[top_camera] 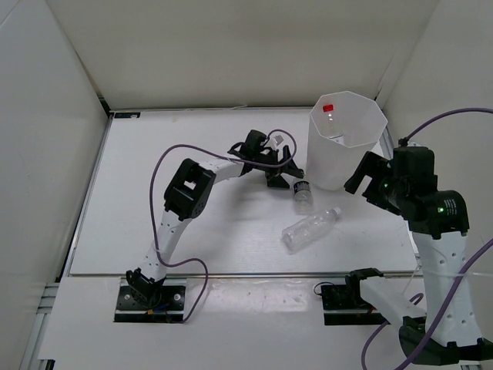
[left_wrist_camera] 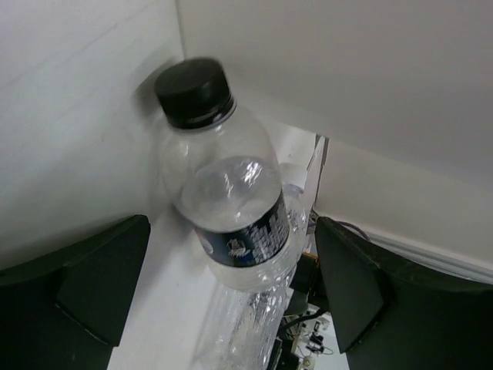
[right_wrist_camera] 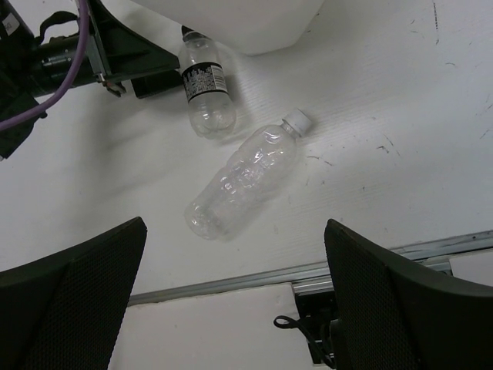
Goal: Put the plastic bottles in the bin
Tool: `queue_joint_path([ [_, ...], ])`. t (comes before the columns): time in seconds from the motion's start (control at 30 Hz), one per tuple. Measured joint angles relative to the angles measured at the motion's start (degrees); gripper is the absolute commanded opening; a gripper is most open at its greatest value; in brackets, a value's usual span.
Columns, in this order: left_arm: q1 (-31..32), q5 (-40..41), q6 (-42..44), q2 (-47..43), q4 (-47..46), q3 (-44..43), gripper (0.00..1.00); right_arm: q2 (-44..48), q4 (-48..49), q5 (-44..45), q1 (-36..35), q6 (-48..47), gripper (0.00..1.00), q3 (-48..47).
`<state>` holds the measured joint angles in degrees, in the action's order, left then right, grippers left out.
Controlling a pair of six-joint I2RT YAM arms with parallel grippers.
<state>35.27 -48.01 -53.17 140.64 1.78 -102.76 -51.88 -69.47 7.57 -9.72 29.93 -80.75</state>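
Left gripper: jaws wide open either side of the black-capped bottle, which is not gripped. It lies on the table, just beside the foot of the bin. Right gripper: jaws open and empty above the plain clear bottle. A red cap shows inside the bin.

Hazards: an off-centre squeeze may shoot the smooth bottle out sideways. A lift this close to the bin may knock its wall.

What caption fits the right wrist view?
Open right fingers over the black-capped bottle and clear bottle lying near the bin.
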Motion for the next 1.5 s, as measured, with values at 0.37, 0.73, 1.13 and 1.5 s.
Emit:
queue_joint_path([
  [0.37, 2.69, -2.93, -2.29, 6.27, -0.94, -8.72, 0.81, -0.24, -0.66, -0.09, 0.00, -1.05, 1.00, 1.99],
  [0.73, 3.10, -9.77, -2.01, 5.64, -1.36, -1.31, 0.46, -1.53, -0.72, 0.02, 0.00, -1.01, 1.00, 3.96],
  [1.13, -0.26, -3.80, 0.81, -4.07, -0.63, 9.94, 0.74, -2.25, -0.66, -0.26, 0.00, -0.52, 1.00, 4.87],
  [1.5, -1.77, 2.75, -1.05, -3.08, -0.33, 6.12, 0.74, -2.21, -0.66, -0.28, 0.00, -0.46, 1.00, 4.90],
])
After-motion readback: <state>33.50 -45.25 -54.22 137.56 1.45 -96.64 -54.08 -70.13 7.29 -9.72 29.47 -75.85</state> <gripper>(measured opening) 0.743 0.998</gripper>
